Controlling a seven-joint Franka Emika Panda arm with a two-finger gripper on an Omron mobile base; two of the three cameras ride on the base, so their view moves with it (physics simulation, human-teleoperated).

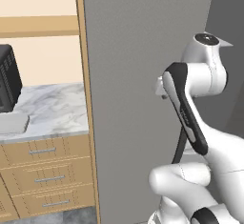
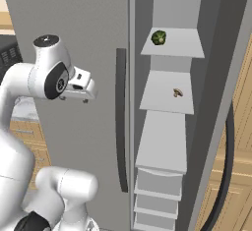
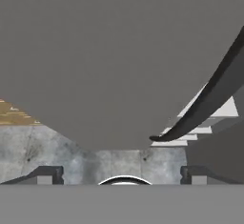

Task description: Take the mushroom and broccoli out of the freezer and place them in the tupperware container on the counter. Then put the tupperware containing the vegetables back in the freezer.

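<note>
Tool (image 3: 123, 175) spread, well left of broccoli (image 2: 158, 37).

Flat, even rendered light throughout, soft shading with no glare, edges slightly blurred and coarse in every view.

The freezer (image 2: 88, 23) has a flat, matt grey door that looks like brushed metal, with a smooth dark handle (image 2: 121, 122) of plastic look; its shelves (image 2: 167, 92) are plain light grey and matt. The counter (image 1: 52, 108) is white-and-grey marbled stone, smooth, over light wooden drawers (image 1: 47, 170) with metal bar handles. At 9 o'clock in the left base view, the tupperware container (image 1: 12, 123) looks pale matt plastic. The broccoli (image 2: 158, 37) is bumpy and dark green.
</note>
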